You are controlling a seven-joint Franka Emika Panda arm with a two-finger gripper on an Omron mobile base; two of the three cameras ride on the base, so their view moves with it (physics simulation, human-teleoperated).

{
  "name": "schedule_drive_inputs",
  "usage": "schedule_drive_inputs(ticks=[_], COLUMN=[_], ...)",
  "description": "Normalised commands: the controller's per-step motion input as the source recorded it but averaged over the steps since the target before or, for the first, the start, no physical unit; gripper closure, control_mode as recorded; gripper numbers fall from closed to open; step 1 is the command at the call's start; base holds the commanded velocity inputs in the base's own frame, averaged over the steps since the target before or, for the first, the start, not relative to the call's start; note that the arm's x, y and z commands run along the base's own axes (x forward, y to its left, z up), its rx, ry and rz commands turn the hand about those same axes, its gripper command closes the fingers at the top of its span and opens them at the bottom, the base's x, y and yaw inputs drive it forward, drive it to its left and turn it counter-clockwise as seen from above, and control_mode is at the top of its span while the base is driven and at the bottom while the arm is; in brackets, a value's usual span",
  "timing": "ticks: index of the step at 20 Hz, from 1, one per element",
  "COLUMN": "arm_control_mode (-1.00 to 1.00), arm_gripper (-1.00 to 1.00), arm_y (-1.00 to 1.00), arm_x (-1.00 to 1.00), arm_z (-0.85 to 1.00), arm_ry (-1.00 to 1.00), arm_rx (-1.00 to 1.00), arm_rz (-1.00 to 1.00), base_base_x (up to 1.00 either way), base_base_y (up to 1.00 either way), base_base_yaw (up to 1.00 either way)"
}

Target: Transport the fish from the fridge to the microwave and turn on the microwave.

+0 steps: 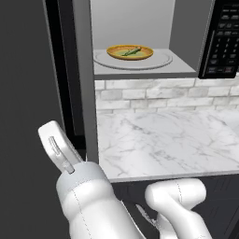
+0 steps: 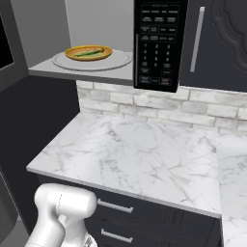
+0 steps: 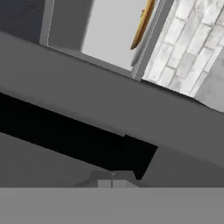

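Olive fish (image 1: 131,51) lies on its plate (image 1: 143,54) inside the open microwave (image 2: 157,46), so the empty, shut gripper (image 3: 112,180), down at seven o'clock, should swing the door (image 1: 28,116) closed squarely before pressing start.

We see the fish (image 1: 132,51), slender and olive-green, lying flat on an orange plate (image 1: 116,50) at the middle of the round pale turntable (image 1: 158,61) inside the microwave (image 2: 159,43). The fish lies slantwise across the plate. The microwave is a dark box set above the counter, its door (image 1: 65,70) swung wide open on the left, its pale inside bare to view, and its black keypad (image 2: 155,46) on the right.
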Motion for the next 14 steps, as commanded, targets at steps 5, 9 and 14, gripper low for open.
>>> schedule_drive_inputs(ticks=[5, 9, 14], arm_control_mode=[-1.00, -1.00, -1.00], arm_gripper=[1.00, 1.00, 1.00], arm_y=[-0.31, -0.36, -0.35], arm_x=[0.00, 0.00, 0.00], arm_z=[0.01, 0.07, 0.07], arm_ry=[0.08, 0.10, 0.08], arm_rx=[0.00, 0.00, 0.01], arm_rz=[0.00, -0.01, -0.02], base_base_x=[0.00, 0.00, 0.00], base_base_y=[0.00, 0.00, 0.00], base_base_yaw=[0.00, 0.00, 0.00])
